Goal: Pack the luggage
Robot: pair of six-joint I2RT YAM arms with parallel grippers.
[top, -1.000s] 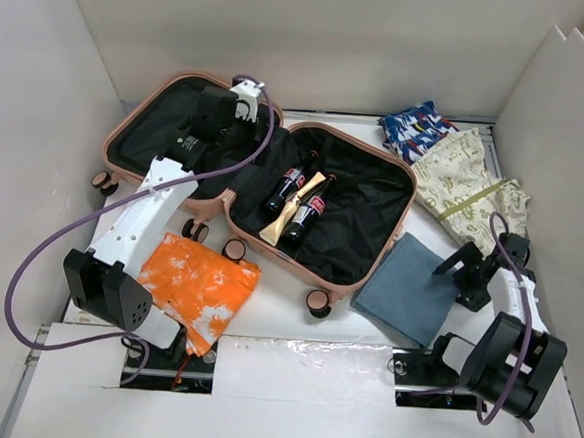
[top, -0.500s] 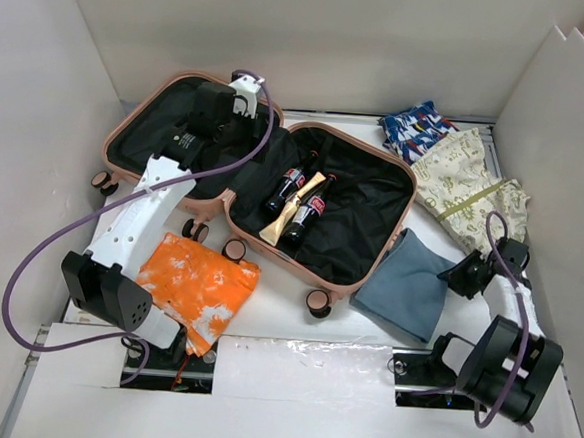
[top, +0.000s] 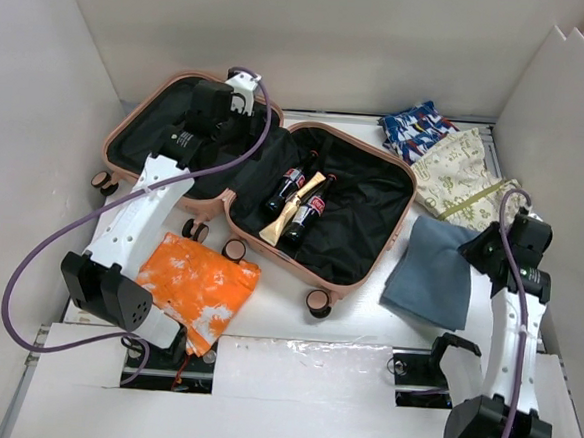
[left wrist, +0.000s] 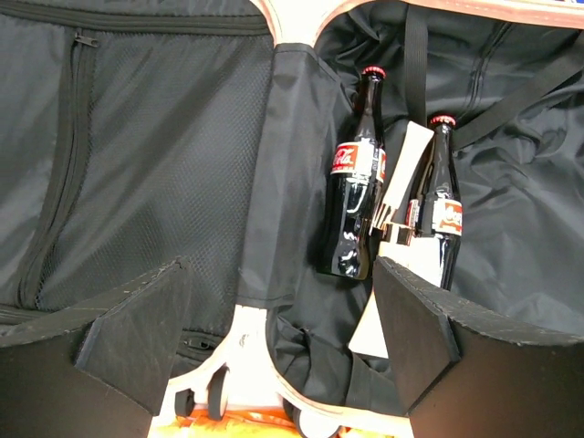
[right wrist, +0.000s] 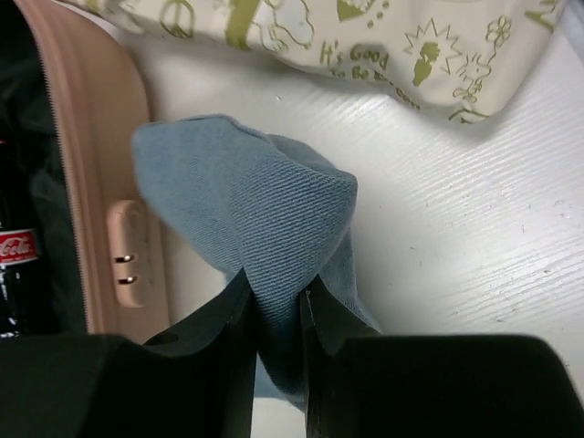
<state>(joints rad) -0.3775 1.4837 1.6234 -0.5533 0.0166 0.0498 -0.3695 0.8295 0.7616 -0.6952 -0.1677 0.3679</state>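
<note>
Right fingers (right wrist: 224, 351) pinch blue cloth (right wrist: 265, 210) beside the luggage (right wrist: 100, 182) rim; left fingers (left wrist: 137, 319) spread wide.

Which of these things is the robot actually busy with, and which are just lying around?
In the job:
luggage
two cola bottles packed inside
grey-blue cloth pinched in the right hand

Lying about, probably waiting their turn:
orange cloth
blue patterned cloth
cream printed cloth

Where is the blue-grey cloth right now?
The blue-grey cloth is at the right of the top view, pinched by the right gripper, right of the open luggage, with the cream printed cloth behind it.
</note>
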